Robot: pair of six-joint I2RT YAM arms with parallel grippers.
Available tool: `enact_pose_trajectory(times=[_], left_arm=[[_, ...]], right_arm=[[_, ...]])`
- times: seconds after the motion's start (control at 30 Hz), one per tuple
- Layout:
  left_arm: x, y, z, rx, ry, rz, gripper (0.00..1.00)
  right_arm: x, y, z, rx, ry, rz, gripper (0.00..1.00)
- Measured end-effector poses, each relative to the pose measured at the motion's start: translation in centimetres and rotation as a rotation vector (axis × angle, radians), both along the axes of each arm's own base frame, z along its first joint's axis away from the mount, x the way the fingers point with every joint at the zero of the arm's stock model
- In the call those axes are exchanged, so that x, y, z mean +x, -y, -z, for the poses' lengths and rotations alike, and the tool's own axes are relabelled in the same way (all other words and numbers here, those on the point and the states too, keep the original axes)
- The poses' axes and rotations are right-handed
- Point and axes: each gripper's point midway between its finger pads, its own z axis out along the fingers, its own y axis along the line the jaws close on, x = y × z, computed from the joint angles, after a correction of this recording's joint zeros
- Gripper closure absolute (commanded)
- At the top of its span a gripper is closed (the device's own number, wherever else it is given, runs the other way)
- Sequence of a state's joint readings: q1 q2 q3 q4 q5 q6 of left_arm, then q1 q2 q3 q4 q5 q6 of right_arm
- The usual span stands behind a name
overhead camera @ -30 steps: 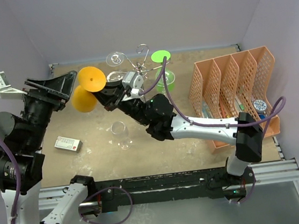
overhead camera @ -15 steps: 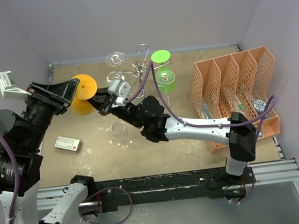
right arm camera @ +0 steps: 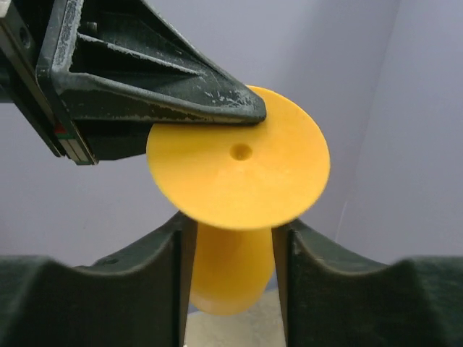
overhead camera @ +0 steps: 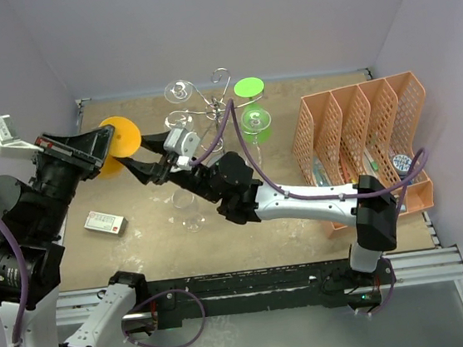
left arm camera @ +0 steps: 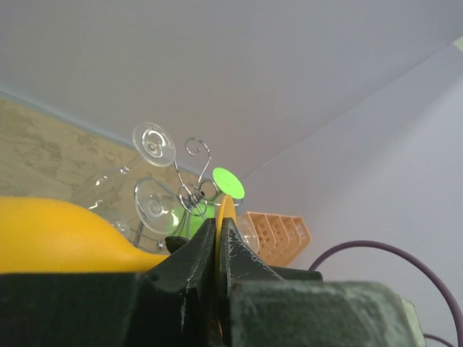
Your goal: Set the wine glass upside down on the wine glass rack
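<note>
Vs. a sec ago, the wine glass (overhead camera: 119, 137) has gone leftward, away from the rack (overhead camera: 214, 104) it was nearer to, and both arms went w/ it. The left end effector (overhead camera: 101, 143) is now clamped narrow on the rim of the foot, which the left wrist view shows edge-on btw. its two fingers. The right end effector (overhead camera: 141, 156) sits at a medium spread w/ a finger opened out on each side of the stem and bowl, so it looks to be letting go. We judge this a handover or re-grip in mid-air, not the hanging itself. For the task that means no gain toward the rack yet. The glass is well apart from it, up over the left part of the bench (overhead camera: 295, 221), tilted but approx. inverted, and one arm prob. must finish letting go before the foot can slide into a wire arm. The glass itself is opaque orange-yellow, prob. plastic, w/ a flat round foot marked by a small centre dimple, a short thick stem and a rounded bowl partly hidden behind the left fingers.
</note>
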State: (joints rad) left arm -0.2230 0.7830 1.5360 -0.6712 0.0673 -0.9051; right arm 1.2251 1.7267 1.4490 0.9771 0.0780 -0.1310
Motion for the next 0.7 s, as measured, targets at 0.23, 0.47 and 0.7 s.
enact_pose_trajectory(times=[0.23, 0.47, 0.7], left_arm=[[-0.1, -1.6, -1.1, 0.011, 0.047, -0.084, 1.00], [0.2, -2.8, -3.3, 0.069, 0.096, -0.155, 1.00], [3.3, -2.6, -2.2, 0.125, 0.048, -0.171, 1.00]], right_arm=[[-0.6, 2.3, 0.1, -0.007, -0.061, 0.000, 0.36], [-2.2, 8.5, -3.8, 0.034, -0.244, -0.021, 0.37], [-2.1, 12.2, -3.6, 0.012, -0.457, 0.027, 0.40]])
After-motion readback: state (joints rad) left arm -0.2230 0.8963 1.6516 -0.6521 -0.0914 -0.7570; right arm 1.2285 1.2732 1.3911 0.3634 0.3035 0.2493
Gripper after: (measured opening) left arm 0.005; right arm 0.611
